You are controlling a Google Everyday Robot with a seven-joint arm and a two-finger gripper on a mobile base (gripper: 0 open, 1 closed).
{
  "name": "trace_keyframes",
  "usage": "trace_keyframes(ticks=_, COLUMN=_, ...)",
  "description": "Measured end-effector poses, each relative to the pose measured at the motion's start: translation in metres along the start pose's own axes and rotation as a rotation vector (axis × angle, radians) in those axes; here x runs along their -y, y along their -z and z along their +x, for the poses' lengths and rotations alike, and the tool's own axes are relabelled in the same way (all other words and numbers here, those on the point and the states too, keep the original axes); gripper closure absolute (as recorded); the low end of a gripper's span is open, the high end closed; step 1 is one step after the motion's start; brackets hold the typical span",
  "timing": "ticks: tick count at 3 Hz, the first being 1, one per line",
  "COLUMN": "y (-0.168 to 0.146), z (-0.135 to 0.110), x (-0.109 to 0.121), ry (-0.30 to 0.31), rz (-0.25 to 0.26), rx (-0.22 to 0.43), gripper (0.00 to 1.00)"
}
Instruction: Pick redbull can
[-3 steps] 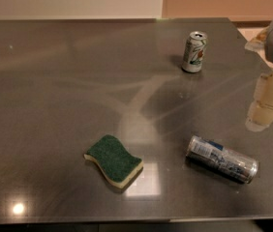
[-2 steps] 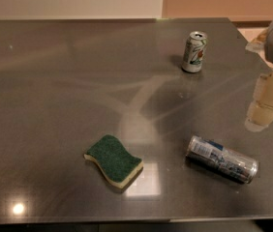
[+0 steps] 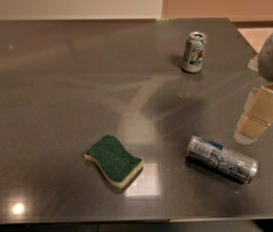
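The redbull can (image 3: 222, 158) is slim and silver with blue patches. It lies on its side on the grey table (image 3: 54, 91) at the front right. My gripper (image 3: 253, 122) comes in from the right edge, beige below a white arm housing. It hangs just above and to the right of the can's far end, apart from it and holding nothing.
A shorter white can (image 3: 194, 52) with green and orange markings stands upright at the back right. A green and yellow sponge (image 3: 113, 160) lies at the front middle. The table's right edge (image 3: 247, 42) runs close behind the gripper.
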State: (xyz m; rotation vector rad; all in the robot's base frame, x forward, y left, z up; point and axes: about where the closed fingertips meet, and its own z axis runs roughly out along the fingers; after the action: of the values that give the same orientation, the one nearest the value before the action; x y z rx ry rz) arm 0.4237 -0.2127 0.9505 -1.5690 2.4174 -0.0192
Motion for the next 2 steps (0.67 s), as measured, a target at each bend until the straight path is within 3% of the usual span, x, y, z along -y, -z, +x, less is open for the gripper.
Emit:
trace_keyframes(ticks=1, y=-0.02, z=0.009, x=-0.022, ry=-0.074, rz=-0.032, rx=-0.039, gripper=0.0)
trace_keyframes(ticks=2, y=-0.053, z=0.027, x=-0.049, ry=-0.118, rz=-0.099, rx=-0.078, gripper=0.0)
